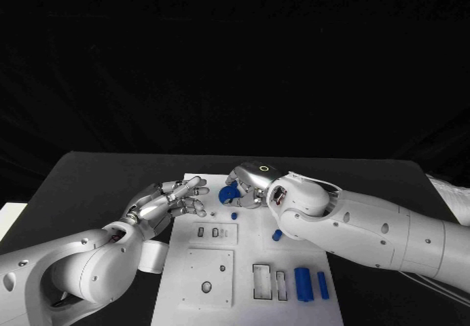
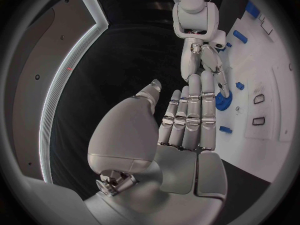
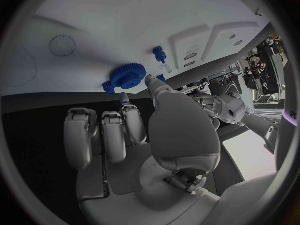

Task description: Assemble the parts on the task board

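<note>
The white task board (image 1: 294, 255) lies in the middle of the black table. A blue gear (image 1: 230, 195) (image 3: 128, 76) (image 2: 224, 101) sits on its far end. My right hand (image 1: 252, 182) (image 3: 134, 135) hovers over the gear, its thumb tip and a fingertip at the gear's rim; whether they grip it is unclear. My left hand (image 1: 168, 202) (image 2: 187, 120) floats just left of the board's far edge, fingers stretched out and apart, holding nothing. A small blue peg (image 1: 235, 216) (image 3: 160, 54) and a blue piece (image 1: 277, 235) lie mid-board. Two blue cylinders (image 1: 312, 284) lie at the near right.
Rectangular recessed plates (image 1: 214, 232) and a larger plate with a hole (image 1: 208, 269) sit on the board's left half, and narrow slots (image 1: 263, 282) lie near the cylinders. Bare black table (image 1: 98, 183) stretches to the left and behind the board.
</note>
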Controlling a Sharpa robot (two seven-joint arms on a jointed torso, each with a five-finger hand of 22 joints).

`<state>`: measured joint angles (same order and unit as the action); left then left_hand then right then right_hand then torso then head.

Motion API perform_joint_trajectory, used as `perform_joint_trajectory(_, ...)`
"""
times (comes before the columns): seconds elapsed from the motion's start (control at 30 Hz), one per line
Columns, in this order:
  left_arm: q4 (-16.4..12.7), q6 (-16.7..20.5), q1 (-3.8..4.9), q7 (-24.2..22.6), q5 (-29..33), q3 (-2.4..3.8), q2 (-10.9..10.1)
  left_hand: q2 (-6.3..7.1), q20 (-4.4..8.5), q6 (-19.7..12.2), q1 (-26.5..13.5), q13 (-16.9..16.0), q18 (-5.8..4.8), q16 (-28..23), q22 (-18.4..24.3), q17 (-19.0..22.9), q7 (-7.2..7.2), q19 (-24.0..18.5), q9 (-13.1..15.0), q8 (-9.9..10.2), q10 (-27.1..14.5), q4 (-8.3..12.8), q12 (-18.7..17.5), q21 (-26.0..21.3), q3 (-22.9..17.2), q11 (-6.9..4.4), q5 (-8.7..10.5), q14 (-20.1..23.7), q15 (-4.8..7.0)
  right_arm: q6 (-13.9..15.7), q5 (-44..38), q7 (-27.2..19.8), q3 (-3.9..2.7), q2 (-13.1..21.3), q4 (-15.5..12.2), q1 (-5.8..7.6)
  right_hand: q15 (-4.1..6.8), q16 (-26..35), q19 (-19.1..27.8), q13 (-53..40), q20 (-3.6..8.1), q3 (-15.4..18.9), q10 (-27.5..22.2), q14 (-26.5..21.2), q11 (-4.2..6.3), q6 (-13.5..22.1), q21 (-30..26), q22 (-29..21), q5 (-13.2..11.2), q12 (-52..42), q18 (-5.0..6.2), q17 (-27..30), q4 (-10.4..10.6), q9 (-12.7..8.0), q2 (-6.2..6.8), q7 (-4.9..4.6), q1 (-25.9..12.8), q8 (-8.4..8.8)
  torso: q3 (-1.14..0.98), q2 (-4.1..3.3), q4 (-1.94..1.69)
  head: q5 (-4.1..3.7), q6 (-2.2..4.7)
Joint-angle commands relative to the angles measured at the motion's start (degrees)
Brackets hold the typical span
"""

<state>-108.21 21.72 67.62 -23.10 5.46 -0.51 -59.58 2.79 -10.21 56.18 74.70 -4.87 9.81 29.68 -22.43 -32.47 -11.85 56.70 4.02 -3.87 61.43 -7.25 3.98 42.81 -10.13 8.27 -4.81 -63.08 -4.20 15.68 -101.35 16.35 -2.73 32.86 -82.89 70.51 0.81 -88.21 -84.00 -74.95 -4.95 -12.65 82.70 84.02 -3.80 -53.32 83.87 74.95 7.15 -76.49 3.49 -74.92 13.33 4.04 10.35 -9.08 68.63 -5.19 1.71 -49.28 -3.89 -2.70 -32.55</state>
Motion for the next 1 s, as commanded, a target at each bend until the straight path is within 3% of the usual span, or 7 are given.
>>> perform_joint_trajectory(0.03, -0.1, -1.2, 0.05, -0.3, 0.0, 0.04, 0.1, -0.13, -0.01, -0.3, 0.4, 0.1, 0.74, -0.4, 0.1, 0.1, 0.05, -0.5, 0.0, 0.1, -0.3, 0.2, 0.0, -0.3, -0.1, 0.06, 0.18, 0.3, -0.08, -1.7, -0.7, 0.6, 0.00, 0.0, 0.0, -0.02, -0.46, -0.4, -0.4, -5.3, -0.44, 2.8, 0.0, 5.3, -0.29, 0.1, -0.4, 1.0, 1.4, 0.1, -0.55, -12.0, 3.0, 0.1, 0.09, 0.03, -0.9, 0.49, -0.01, -0.02, 0.02, -0.09, -0.02)
perform_joint_trajectory(0.13, -0.1, -1.2, 0.05, -0.3, 0.0, 0.04, 0.0, -0.13, -0.01, -0.3, 0.4, 0.1, 0.74, -0.4, 0.1, 0.1, 0.05, -0.5, 0.0, 0.1, -0.3, 0.2, 0.0, -0.3, -0.1, 0.06, 0.18, 0.3, -0.08, -2.2, -0.4, 0.6, 0.01, 0.0, 0.0, -0.02, -0.42, -0.4, -0.5, -5.4, -0.48, 5.7, 0.1, 5.3, -0.24, -0.4, -0.3, 1.1, 2.2, 0.0, -0.57, -12.1, 3.6, 0.3, -0.95, 0.07, -3.2, 0.56, -0.01, -0.04, -0.01, -0.12, -0.07)
perform_joint_trajectory(0.33, -0.1, -1.2, 0.05, -0.2, 0.0, 0.04, 0.0, -0.13, -0.01, -0.3, 0.4, 0.1, 0.74, -0.4, 0.1, 0.1, 0.05, -0.5, 0.0, 0.1, -0.3, 0.2, 0.0, -0.3, -0.1, 0.06, 0.18, 0.3, -0.08, -2.6, 0.6, 0.8, 0.02, 0.3, 0.1, -0.03, -0.21, -0.5, -0.6, -6.2, -0.28, 9.4, 0.7, 5.4, 0.03, -1.5, -0.2, 1.3, 7.7, -1.1, -0.62, -12.3, 3.4, 0.5, -5.21, 0.38, -8.3, 0.53, 0.01, -0.02, -0.02, -0.17, 0.07)
perform_joint_trajectory(0.6, -0.1, -1.3, 0.05, -0.2, 0.2, 0.03, -0.2, -0.23, -0.03, -0.3, 0.4, 0.1, 0.74, -0.4, 0.1, 0.2, 0.04, -0.5, 0.0, 0.1, -0.4, 0.2, 0.0, -0.4, -0.2, 0.09, 0.21, 0.3, -0.10, 13.1, 6.0, -5.2, -0.12, 5.1, -2.9, -0.39, -0.33, -0.6, -0.7, -6.9, -0.32, 10.2, 1.1, 5.4, -0.21, -0.5, -0.1, 1.4, 10.2, -1.9, -0.66, -12.5, 2.0, 0.1, -6.47, 0.06, -3.9, 1.50, -0.21, 0.08, 0.49, -0.28, 0.62)
perform_joint_trajectory(0.7, 0.2, -1.4, 0.05, -0.3, 0.4, 0.03, -0.2, -0.23, -0.03, -0.3, 0.4, 0.1, 0.74, -0.4, 0.1, 0.2, 0.04, -0.5, 0.0, 0.1, -0.4, 0.2, 0.0, -0.4, -0.2, 0.09, 0.21, 0.3, -0.10, 16.3, 11.3, -10.0, -0.29, 8.6, -4.5, -0.43, -0.47, -0.4, -0.5, -6.6, -0.46, 9.9, 0.8, 5.4, -0.32, -0.1, -0.2, 1.2, 10.3, -1.4, -0.60, -12.3, 0.7, 0.1, -6.55, -0.08, -0.8, 1.53, -0.29, 0.35, 0.71, -0.35, 0.57)
perform_joint_trajectory(0.87, 1.4, -1.9, 0.03, -0.4, 0.6, 0.02, 0.2, -0.24, -0.03, -0.3, 0.4, 0.1, 0.74, -0.5, 0.1, 0.2, 0.04, -0.5, 0.0, 0.1, -0.5, 0.2, 0.0, -0.4, -0.2, 0.09, 0.21, 0.3, -0.10, 13.2, 26.3, -19.3, -0.43, 15.4, -6.2, -0.44, -0.35, 0.2, 0.1, -5.6, -0.44, 7.6, -0.3, 5.0, -0.17, -0.1, -0.9, -0.1, 8.1, 0.2, -0.34, -11.1, -4.5, 0.1, -6.71, -0.04, 7.6, 1.48, -0.60, 1.17, 1.18, -0.59, 0.74)
perform_joint_trajectory(1.0, 2.4, -2.3, 0.02, -0.5, 0.7, 0.00, 0.5, -0.28, -0.03, -0.3, 0.4, 0.1, 0.74, -0.5, 0.2, 0.2, 0.06, -0.5, 0.0, 0.1, -0.4, 0.2, 0.0, -0.4, -0.2, 0.08, 0.21, 0.3, -0.10, 9.2, 33.1, -23.6, -0.45, 19.4, -6.3, -0.53, -0.30, 0.4, 0.3, -5.4, -0.38, 7.3, -0.5, 5.0, -0.10, -0.5, -1.1, -0.3, 7.3, 0.7, -0.29, -10.8, -6.9, 0.2, -5.69, 0.03, 10.2, 1.35, -0.97, 1.59, 1.67, -0.62, 0.85)
